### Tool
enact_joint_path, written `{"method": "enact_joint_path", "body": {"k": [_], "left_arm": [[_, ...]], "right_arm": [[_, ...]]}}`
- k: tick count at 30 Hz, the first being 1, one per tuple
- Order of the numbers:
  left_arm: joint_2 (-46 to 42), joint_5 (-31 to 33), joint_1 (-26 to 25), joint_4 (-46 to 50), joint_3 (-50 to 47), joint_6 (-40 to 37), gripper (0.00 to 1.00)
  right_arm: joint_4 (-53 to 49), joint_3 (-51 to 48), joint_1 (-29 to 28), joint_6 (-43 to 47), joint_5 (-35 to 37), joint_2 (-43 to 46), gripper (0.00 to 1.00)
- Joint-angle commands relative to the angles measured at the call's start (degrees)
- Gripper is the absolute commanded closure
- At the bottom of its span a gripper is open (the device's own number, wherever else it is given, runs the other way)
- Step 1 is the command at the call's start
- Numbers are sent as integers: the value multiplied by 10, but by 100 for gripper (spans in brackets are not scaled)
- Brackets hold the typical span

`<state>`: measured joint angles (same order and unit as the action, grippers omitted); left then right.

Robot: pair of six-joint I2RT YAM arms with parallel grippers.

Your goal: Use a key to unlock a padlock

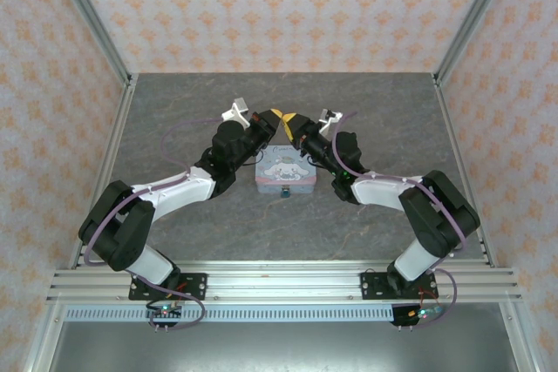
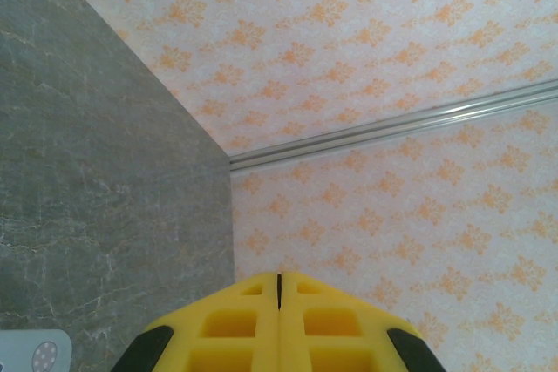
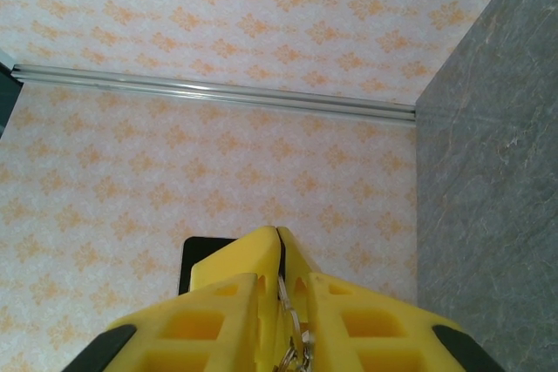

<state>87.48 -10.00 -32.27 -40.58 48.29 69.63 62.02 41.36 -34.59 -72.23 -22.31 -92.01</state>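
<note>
Left gripper [image 2: 279, 278] fully closed, holding the key. Right gripper [image 3: 279, 237] part open around metal rings [image 3: 293, 337], likely the key's ring; blade not discernible. Padlock [image 1: 285, 191] sits below and behind both tips, unheld, at the near edge of the tin box [image 1: 285, 172]. Risk: key swinging on its ring misses the keyhole, nudges lock aside

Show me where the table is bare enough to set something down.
Free: the wide strip of table between the tin box and the arm bases, and the far band before the back wall. Crowded: the middle, where left gripper and right gripper meet by the tin box, padlock at its near edge.
</note>
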Motion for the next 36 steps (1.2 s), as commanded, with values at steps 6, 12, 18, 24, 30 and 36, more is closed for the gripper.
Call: {"method": "enact_joint_path", "body": {"k": [6, 12, 18, 24, 30, 36], "left_arm": [[-17, 12, -5, -11, -2, 2, 100], [-19, 14, -4, -9, -4, 2, 100], [-20, 15, -5, -9, -5, 2, 100], [-26, 20, -4, -9, -12, 3, 100], [-50, 28, -5, -10, -31, 6, 100], [-62, 29, -4, 28, -22, -3, 100]], "right_arm": [[33, -10, -4, -4, 4, -5, 79], [34, -13, -3, -5, 7, -5, 82], [35, -15, -4, -4, 7, -4, 92], [35, -19, -4, -4, 10, -2, 100], [38, -27, -3, -2, 16, 0, 100], [53, -29, -3, -10, 13, -9, 100]]}}
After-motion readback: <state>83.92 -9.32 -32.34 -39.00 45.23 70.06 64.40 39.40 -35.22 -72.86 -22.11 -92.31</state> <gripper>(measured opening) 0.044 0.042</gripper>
